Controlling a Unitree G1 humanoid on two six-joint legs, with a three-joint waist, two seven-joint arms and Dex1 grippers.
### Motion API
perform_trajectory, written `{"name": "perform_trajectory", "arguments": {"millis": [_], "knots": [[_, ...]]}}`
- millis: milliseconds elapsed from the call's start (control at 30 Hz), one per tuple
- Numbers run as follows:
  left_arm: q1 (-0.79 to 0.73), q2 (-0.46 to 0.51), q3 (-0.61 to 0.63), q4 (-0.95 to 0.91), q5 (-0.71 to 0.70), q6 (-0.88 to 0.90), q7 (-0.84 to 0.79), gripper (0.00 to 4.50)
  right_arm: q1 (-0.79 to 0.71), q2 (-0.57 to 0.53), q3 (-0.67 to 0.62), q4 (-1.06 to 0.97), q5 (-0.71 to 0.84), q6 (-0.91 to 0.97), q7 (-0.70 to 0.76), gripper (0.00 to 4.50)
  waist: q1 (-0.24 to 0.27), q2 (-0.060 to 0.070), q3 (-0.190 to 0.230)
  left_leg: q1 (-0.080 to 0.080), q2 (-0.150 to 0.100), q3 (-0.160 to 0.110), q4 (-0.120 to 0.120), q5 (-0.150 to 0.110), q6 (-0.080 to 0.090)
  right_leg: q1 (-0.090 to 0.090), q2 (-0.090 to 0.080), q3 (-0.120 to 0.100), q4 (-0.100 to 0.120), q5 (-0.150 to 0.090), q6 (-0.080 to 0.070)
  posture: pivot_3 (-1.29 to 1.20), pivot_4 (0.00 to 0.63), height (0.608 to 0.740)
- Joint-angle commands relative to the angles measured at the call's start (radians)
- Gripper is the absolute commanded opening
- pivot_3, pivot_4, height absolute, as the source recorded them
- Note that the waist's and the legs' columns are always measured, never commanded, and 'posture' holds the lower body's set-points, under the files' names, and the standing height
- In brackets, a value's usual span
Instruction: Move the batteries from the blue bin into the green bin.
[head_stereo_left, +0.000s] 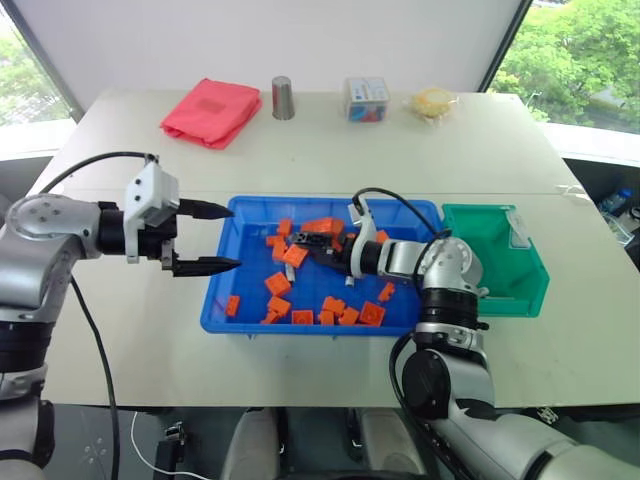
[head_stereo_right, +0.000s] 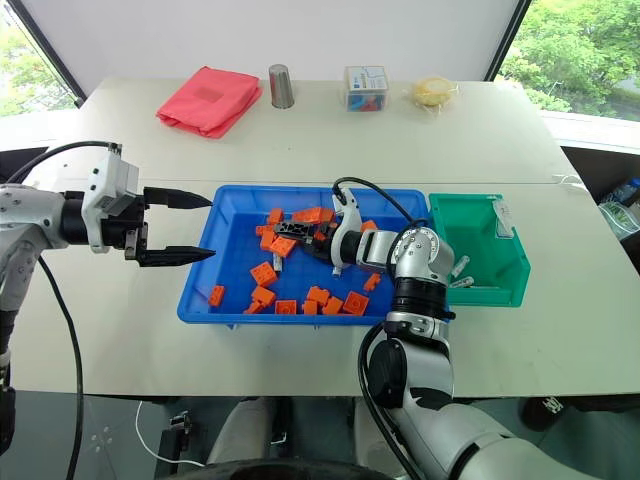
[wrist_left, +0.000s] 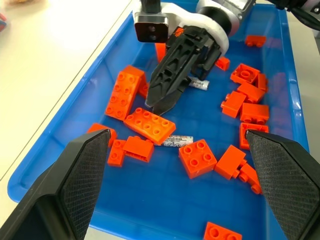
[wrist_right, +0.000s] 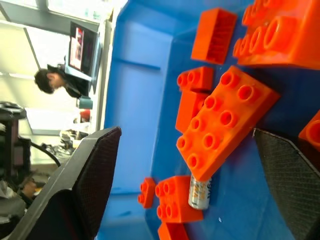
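Clutter was the main risk: in the blue bin on the counter, orange bricks crowded the batteries, so the right end effector, fingers spread wide and empty just above a flat brick, could have pinched a brick or nudged a battery away. The left end effector hovered open and empty at the bin's left rim. One battery lay half under that brick; the right arm partly blocked the green bin.
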Motion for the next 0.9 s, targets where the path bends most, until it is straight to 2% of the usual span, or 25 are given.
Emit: {"name": "perform_trajectory", "arguments": {"millis": [33,100,167,333,367,533,700,767,833,900], "knots": [[-0.026,0.009,0.024,-0.007,0.001,-0.022,0.000,4.50,-0.015,0.028,-0.006,0.084,0.004,-0.060,-0.045,4.46,-0.009,0.000,0.000,0.000,0.000,0.000,0.000,0.000,0.000,0.000,0.000,0.000,0.000,0.000,0.000,0.00,0.150,0.736],[-0.032,0.006,0.019,-0.004,0.004,-0.026,0.001,4.50,-0.021,0.033,0.006,0.117,0.008,-0.100,-0.055,3.94,-0.017,0.000,0.000,0.000,0.000,0.000,0.000,0.000,0.000,0.000,0.000,-0.001,0.000,0.000,0.000,0.00,0.150,0.736],[-0.040,0.004,0.015,0.001,0.006,-0.026,0.001,4.50,-0.032,0.034,0.015,0.139,0.020,-0.124,-0.059,3.15,-0.019,0.000,0.000,0.000,0.000,-0.001,-0.001,0.000,0.000,0.000,0.000,-0.001,0.000,0.000,0.000,0.00,0.150,0.736],[-0.047,0.005,0.014,0.011,0.009,-0.032,-0.003,4.50,-0.064,0.025,0.031,0.150,0.051,-0.133,-0.067,0.47,-0.028,0.000,0.000,0.000,0.001,-0.002,-0.002,0.000,0.000,-0.001,0.000,0.000,0.000,0.000,0.000,0.00,0.150,0.736],[-0.047,0.005,0.014,0.013,0.010,-0.034,-0.003,4.50,-0.067,0.023,0.038,0.147,0.057,-0.130,-0.063,0.05,-0.029,0.000,0.000,0.000,0.001,-0.002,-0.002,0.000,0.000,-0.001,0.000,0.000,0.000,0.000,0.000,0.00,0.150,0.736],[-0.049,-0.003,0.008,0.019,0.013,-0.040,0.001,4.50,-0.110,0.064,0.098,0.111,0.078,-0.132,-0.055,0.05,-0.034,0.000,0.000,-0.001,0.001,-0.002,-0.002,0.000,0.000,-0.001,0.000,0.000,0.000,0.000,0.000,0.00,0.150,0.736],[-0.058,-0.007,0.004,0.024,0.015,-0.037,-0.001,4.50,-0.104,0.035,0.307,-0.017,0.062,-0.144,0.042,0.05,-0.043,0.000,0.000,-0.001,0.000,-0.002,-0.003,0.000,0.000,-0.002,-0.001,-0.001,0.000,0.000,0.000,0.00,0.150,0.736],[-0.059,-0.007,0.005,0.022,0.015,-0.035,-0.001,4.50,-0.092,-0.054,0.455,-0.112,0.008,-0.196,0.106,0.05,-0.043,0.000,0.000,-0.002,0.001,-0.003,-0.003,0.000,0.000,-0.003,0.000,0.000,0.000,0.000,0.000,0.00,0.150,0.736],[-0.056,-0.004,0.006,0.019,0.013,-0.032,-0.002,4.50,-0.072,-0.233,0.681,-0.260,-0.093,-0.302,0.213,0.05,-0.037,0.001,0.001,-0.002,0.000,-0.003,-0.003,0.000,0.000,-0.003,-0.001,-0.001,-0.001,0.000,0.000,0.00,0.150,0.736],[-0.052,-0.003,0.007,0.017,0.013,-0.031,-0.003,4.50,-0.049,-0.383,0.792,-0.394,-0.115,-0.329,0.294,0.05,-0.027,0.001,0.001,-0.003,-0.001,-0.003,-0.003,0.000,0.000,-0.002,-0.003,-0.001,-0.002,0.000,0.000,0.00,0.150,0.736]]}}
